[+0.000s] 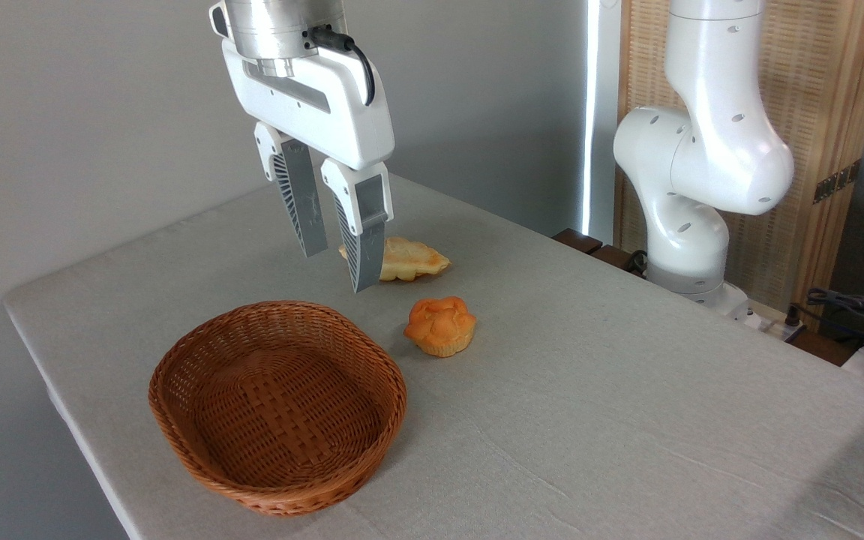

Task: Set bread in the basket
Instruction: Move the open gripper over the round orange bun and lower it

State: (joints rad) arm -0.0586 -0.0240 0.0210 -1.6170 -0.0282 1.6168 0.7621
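Orange-golden and round, the small bun with a knotted top and ridged base (440,325) sits on the pale grey cloth-covered table (627,420), just to the right of the oval brown woven wicker basket (372,360) and not touching it. The basket holds nothing. My white two-finger gripper (334,270) hangs in the air above the table, behind the basket, its grey ribbed fingers (304,206) pointing down with a gap between them and nothing held. Behind the right finger lies a flatter, paler yellow elongated pastry (413,260), partly hidden by it, set farther back than the bun and apart from it. My white arm's base (691,225) stands at the table's far right edge, before a wooden slatted panel (814,97).
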